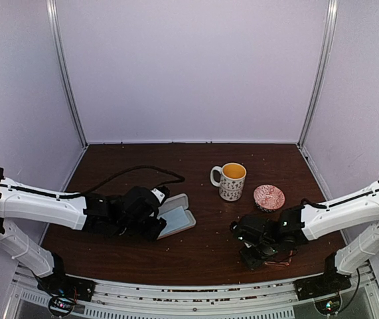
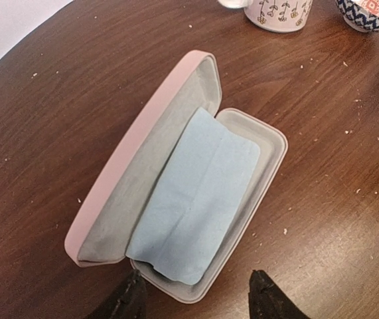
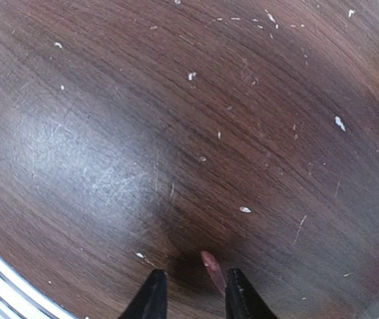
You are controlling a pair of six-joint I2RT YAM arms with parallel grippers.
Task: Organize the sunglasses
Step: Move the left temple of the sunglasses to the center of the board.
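- Reaches inward with the left arm [image 1: 43,209], wrist bent low, left fingers [image 2: 129,302] set well apart.
- Reaches inward with the right arm [image 1: 342,212], wrist tipped down, right fingers [image 3: 151,299] parted by a narrow gap.

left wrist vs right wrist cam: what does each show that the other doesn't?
Left wrist only: the open pink case with the blue cloth inside, plus the mug and bowl at the top edge. Right wrist only: the sunglasses, one temple tip between the fingers of the right hand. Both: the crumb-speckled wooden table.
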